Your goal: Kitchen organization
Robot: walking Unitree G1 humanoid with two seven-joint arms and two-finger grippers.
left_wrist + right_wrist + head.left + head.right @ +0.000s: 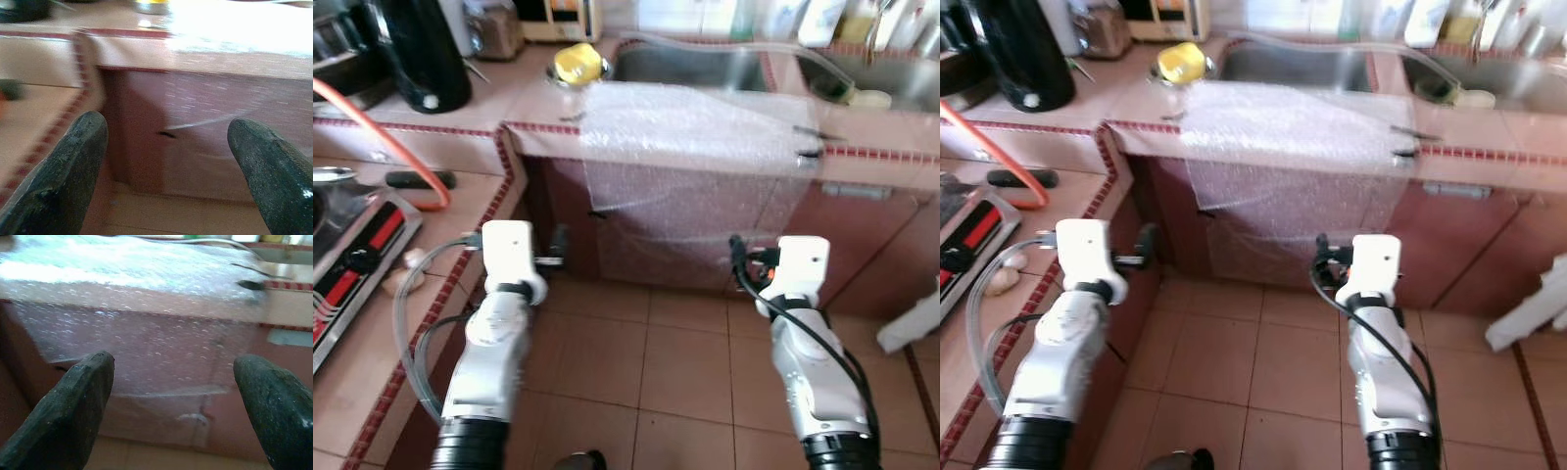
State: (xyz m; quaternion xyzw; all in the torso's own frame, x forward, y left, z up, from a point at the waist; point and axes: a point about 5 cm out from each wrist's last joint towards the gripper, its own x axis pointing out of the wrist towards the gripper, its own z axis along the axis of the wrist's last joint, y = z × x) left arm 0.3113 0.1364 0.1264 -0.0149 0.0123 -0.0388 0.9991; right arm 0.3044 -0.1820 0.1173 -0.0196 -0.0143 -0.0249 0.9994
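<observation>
A clear sheet of bubble wrap point(695, 147) lies over the tiled counter edge and hangs down the cabinet front below the steel sink point(690, 64). A yellow cup point(576, 62) rests in a small metal bowl left of the sink. Both arms are raised over the floor, pointing at the cabinet. In the left wrist view my left gripper point(167, 122) is open with nothing between its fingers, aimed at the cabinet's corner. My right gripper point(174, 360) is open too, facing the hanging bubble wrap point(146, 342) and apart from it.
A side counter point(372, 343) runs along my left with a gas stove point(352, 255) and an orange hose point(406, 147); a black jug point(426, 54) stands on the higher back counter. Bottles stand behind a second basin point(891, 83) at the right. Something white point(913, 318) sits low on the right.
</observation>
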